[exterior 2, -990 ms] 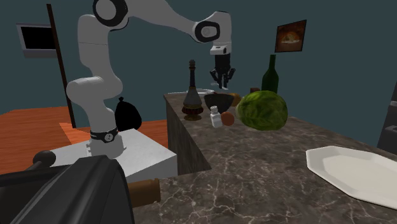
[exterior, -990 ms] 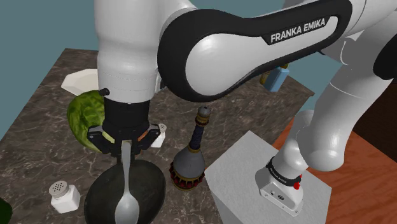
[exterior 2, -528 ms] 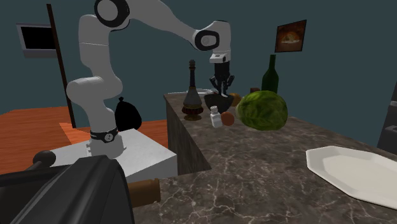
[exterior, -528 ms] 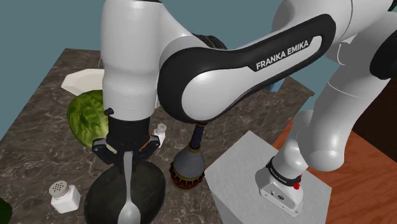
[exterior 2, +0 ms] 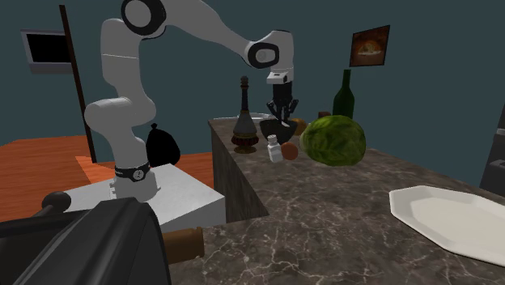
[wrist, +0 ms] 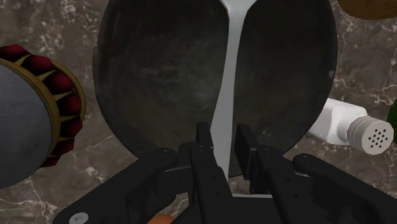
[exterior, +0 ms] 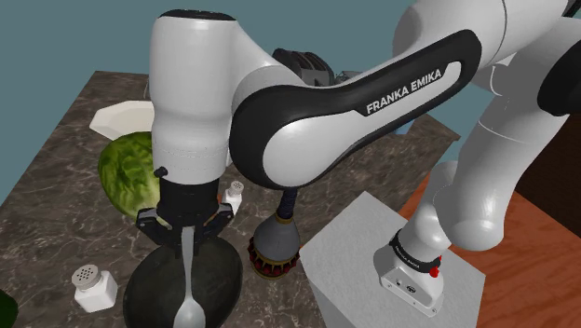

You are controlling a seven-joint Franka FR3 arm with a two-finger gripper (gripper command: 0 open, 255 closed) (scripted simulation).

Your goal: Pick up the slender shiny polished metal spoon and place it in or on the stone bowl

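The hand (exterior: 189, 226) has sunk lower, clamped tight on the handle of the pale spoon (exterior: 189, 280). The spoon hangs tip-down over the dark bowl (exterior: 152, 280) at the shoulder view's lower left. I'd say release is near.

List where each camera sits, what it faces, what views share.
Shoulder view: beside the stand, looking down over the counter; arm and end effector show.
Second exterior view: at the counter's far end, facing the robot; whole arm and stand show.
Wrist view: on the hand, looking into the dark bowl; black fingers show.
Shoulder and wrist views share the spoon clasped over the bowl.
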